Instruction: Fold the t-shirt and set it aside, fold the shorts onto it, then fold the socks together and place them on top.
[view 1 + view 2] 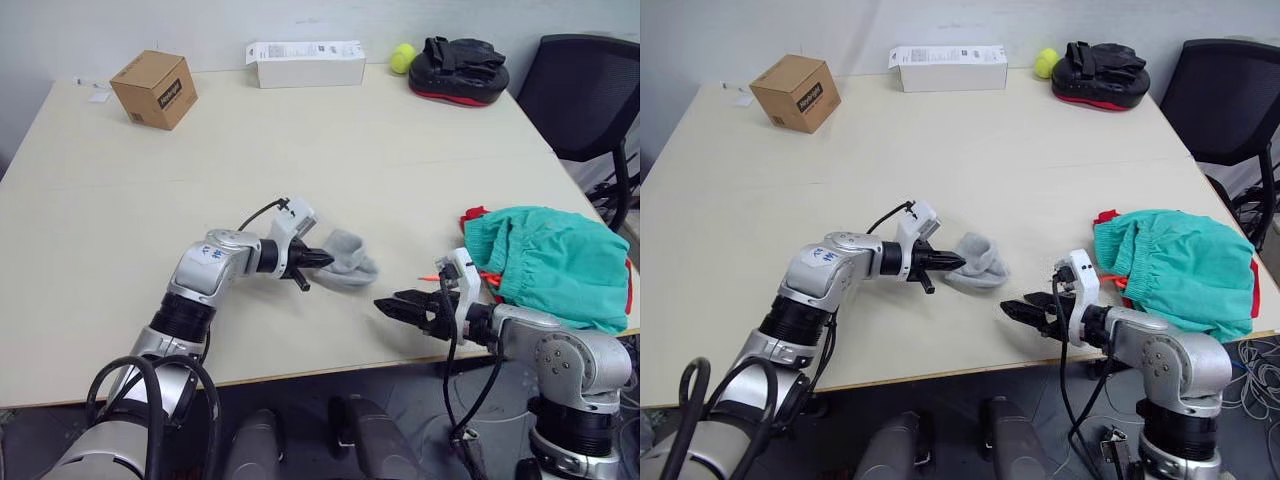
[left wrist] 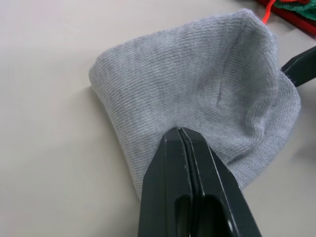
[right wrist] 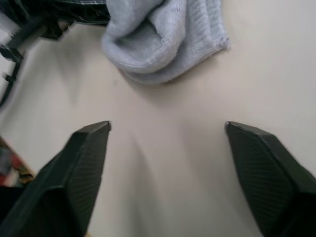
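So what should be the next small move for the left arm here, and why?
Probably hold the socks still for the right gripper to take them. The left gripper is shut on the bundled socks, the shorts lie over the t-shirt, and the right gripper is open and empty.

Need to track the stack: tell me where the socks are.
The socks lie mid-table near the front edge, pinched by the left gripper, left of the shorts.

Left gripper (image 1: 318, 258), arm bent and reaching inward, fingers pressed together on the socks (image 1: 350, 258). Right gripper (image 1: 392, 306), forearm pointing left, fingers (image 3: 84, 163) spread wide, holding nothing.
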